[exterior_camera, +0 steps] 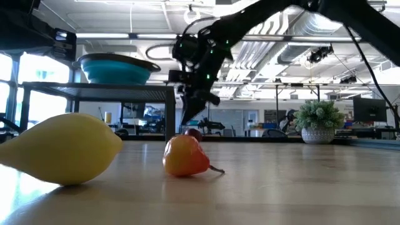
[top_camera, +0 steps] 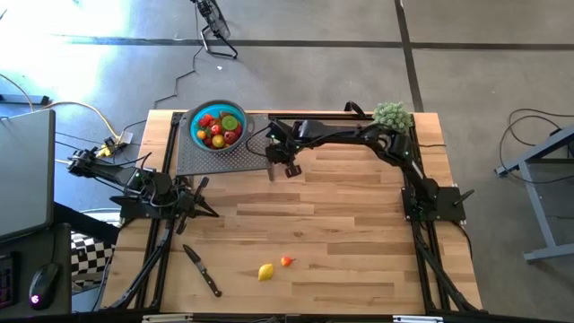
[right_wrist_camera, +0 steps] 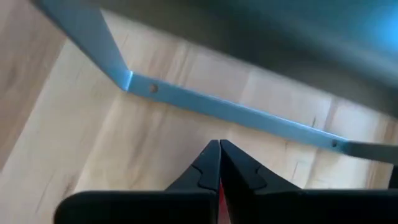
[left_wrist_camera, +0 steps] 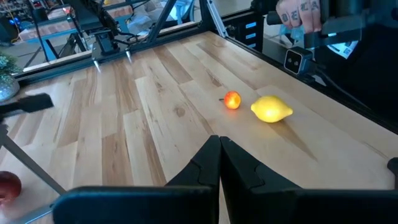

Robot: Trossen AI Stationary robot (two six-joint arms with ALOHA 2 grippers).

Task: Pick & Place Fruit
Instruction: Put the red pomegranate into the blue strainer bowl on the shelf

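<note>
A teal bowl (top_camera: 218, 128) holding several small red, yellow, orange and green fruits stands on a grey mesh rack (top_camera: 220, 154) at the table's far left. My right gripper (exterior_camera: 189, 122) is shut beside the rack's near right leg and points steeply down. It is just above a dark red fruit (exterior_camera: 194, 132) that lies on the table; a red sliver (right_wrist_camera: 221, 200) shows behind its closed fingertips. A yellow lemon (top_camera: 265, 271) and a small orange fruit (top_camera: 287, 261) lie near the front edge. My left gripper (left_wrist_camera: 219, 142) waits shut at the table's left.
A black-handled knife (top_camera: 203, 269) lies at the front left, near the lemon. A fuzzy green plant ball (top_camera: 392, 114) sits at the far right corner. The rack's metal legs (right_wrist_camera: 236, 112) stand close around my right gripper. Bare wood spans the table's middle.
</note>
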